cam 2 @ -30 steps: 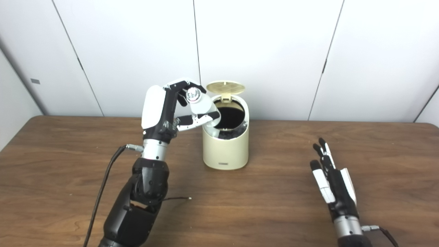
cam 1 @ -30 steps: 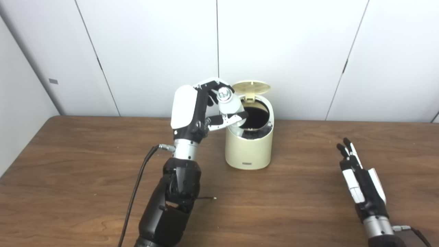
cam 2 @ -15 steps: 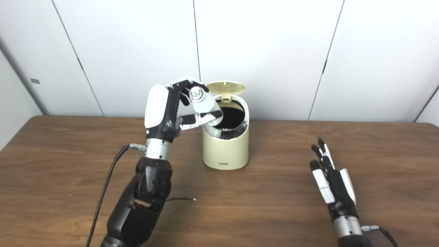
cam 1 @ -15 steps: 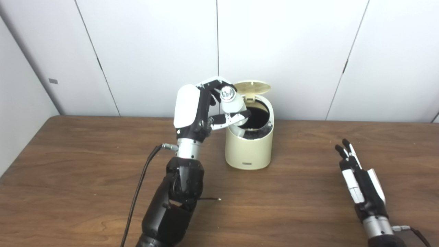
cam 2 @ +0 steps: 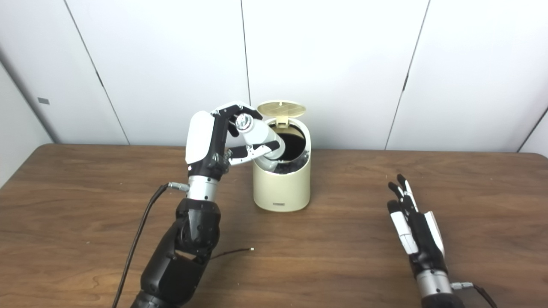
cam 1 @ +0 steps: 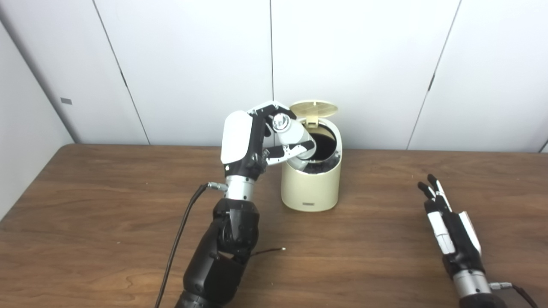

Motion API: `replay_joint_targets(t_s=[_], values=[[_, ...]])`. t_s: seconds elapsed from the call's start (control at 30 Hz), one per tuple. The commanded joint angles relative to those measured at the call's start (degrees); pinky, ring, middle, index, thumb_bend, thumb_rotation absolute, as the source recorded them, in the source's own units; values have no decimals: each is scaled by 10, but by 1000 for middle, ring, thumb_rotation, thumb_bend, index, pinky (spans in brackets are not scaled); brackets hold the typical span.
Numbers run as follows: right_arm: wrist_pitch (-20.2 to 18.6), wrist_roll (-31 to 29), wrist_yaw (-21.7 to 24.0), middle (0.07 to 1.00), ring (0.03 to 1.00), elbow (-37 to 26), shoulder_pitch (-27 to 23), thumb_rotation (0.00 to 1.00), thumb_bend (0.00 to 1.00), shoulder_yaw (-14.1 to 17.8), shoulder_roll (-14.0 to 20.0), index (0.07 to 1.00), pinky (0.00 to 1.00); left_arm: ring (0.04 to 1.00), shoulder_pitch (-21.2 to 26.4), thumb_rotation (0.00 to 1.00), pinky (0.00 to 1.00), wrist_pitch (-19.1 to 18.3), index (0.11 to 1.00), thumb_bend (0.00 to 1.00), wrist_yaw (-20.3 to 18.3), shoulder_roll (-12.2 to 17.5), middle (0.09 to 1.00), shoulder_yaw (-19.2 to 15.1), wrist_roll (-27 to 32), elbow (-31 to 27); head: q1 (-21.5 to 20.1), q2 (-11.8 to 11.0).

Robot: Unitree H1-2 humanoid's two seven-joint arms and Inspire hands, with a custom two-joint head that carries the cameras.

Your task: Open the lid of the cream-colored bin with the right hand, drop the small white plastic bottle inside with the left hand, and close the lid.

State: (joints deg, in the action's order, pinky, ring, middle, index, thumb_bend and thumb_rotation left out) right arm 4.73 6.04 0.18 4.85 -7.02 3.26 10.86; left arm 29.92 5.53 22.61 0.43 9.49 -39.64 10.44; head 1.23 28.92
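Observation:
The cream-colored bin stands at the middle back of the wooden table, its round lid tipped up at the rear and its dark inside showing. My left hand is shut on the small white plastic bottle, held tilted over the bin's left rim, its base pointing down into the opening and its shiny cap up and to the left. My right hand is held open above the table at the far right, well away from the bin.
A black cable runs along my left forearm. A thin wire sticks out from my left forearm in front of the bin. White wall panels stand close behind the table's far edge.
My left hand has moved right toward the bin and tilted the bottle more, so its base now sits over the opening. The right hand has barely moved.

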Motion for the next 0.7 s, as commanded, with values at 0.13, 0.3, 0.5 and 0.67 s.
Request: replay_joint_targets(t_s=[0.13,0.3,0.5,0.67], values=[[11,-2,-4,940,984,23,17,1000,717,-6,-12,998,1000,425,37,0,341,19,475,474,17,-1,523,9,-6,-5,-2,-1],[13,4,-8,930,975,20,18,1000,723,-6,-14,993,1000,417,35,0,340,14,492,474,14,-1,524,14,-6,-7,-2,1],[10,0,-8,931,975,17,17,1000,736,-4,-16,997,1000,411,34,0,330,-2,500,473,2,1,524,19,-13,-14,-3,2],[11,3,-10,931,976,15,17,1000,739,-4,-16,997,1000,383,33,0,277,-1,568,462,-10,4,504,18,-4,-16,-3,2]])
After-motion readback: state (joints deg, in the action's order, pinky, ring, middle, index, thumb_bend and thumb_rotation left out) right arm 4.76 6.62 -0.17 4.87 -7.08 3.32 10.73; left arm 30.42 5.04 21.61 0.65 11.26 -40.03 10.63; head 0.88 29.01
